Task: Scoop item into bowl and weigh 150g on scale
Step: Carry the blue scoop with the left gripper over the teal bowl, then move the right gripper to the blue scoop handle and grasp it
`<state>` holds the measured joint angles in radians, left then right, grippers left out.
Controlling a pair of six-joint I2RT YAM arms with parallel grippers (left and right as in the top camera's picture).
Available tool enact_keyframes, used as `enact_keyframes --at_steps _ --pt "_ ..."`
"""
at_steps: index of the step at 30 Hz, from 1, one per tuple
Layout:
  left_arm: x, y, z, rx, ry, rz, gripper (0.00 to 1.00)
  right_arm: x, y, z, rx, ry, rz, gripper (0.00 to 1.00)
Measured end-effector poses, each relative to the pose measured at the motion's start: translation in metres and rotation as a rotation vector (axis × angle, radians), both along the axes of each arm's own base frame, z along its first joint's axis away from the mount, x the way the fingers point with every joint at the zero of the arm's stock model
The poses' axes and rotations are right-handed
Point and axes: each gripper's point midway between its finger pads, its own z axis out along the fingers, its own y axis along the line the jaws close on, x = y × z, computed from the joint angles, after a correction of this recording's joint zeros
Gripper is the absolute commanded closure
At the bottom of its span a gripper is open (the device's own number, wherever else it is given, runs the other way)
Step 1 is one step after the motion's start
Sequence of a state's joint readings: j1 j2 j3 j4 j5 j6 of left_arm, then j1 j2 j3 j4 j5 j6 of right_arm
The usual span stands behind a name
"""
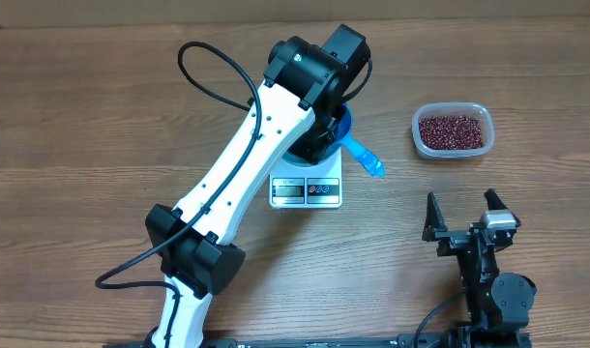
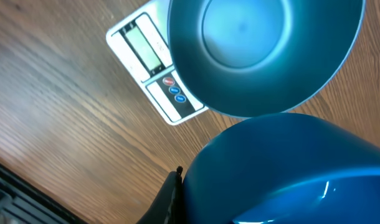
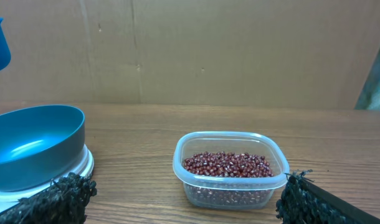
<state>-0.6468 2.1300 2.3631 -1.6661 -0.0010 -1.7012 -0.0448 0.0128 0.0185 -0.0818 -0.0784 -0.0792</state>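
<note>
Bowl (image 2: 265, 56): empty, seated on scale (image 2: 154, 62).
Beans (image 1: 453, 131): all in tub (image 1: 417, 126), well to the right.
Left gripper (image 1: 322, 143): closed, apparently around scoop (image 1: 368, 159) above bowl; the grip itself is hidden.
Right gripper (image 1: 462, 215): fingers spread, idle.
Risk: beans could spill crossing the gap.

Smooth, glossy teal on the bowl (image 2: 240, 37) and the blue plastic scoop (image 2: 289, 168). Matt brown wood grain across the bench (image 2: 53, 137), smooth white plastic on the scale (image 2: 140, 50). Thin clear plastic for the tub (image 3: 230, 190); rough black padding on the right fingers (image 3: 59, 199).
</note>
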Motion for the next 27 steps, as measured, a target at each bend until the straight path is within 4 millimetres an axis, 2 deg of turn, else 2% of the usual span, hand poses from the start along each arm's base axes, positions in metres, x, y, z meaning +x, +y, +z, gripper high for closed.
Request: enact_keyframes --at_steps 3,7,13,15,22,27 --pt "-0.002 -0.002 0.000 -0.015 0.012 0.026 0.96 0.000 0.000 0.002 0.016 -0.009 0.000 0.00" --pt "-0.003 -0.003 0.000 -0.022 0.020 0.048 0.96 -0.001 0.002 0.027 0.145 -0.100 0.015 0.00" --pt "-0.003 -0.003 0.000 -0.026 0.023 0.055 0.96 -0.003 0.014 0.024 0.349 -0.043 0.089 0.00" --pt "-0.003 -0.003 0.000 -0.026 0.023 0.058 0.96 -0.005 0.018 0.028 0.395 -0.016 0.108 0.00" --pt "-0.003 -0.003 0.000 -0.026 0.024 0.059 0.96 -0.011 0.032 0.075 0.494 0.058 0.178 0.00" --pt "-0.003 -0.003 0.000 -0.027 0.025 0.070 0.95 -0.001 0.044 0.096 0.593 0.229 0.209 0.00"
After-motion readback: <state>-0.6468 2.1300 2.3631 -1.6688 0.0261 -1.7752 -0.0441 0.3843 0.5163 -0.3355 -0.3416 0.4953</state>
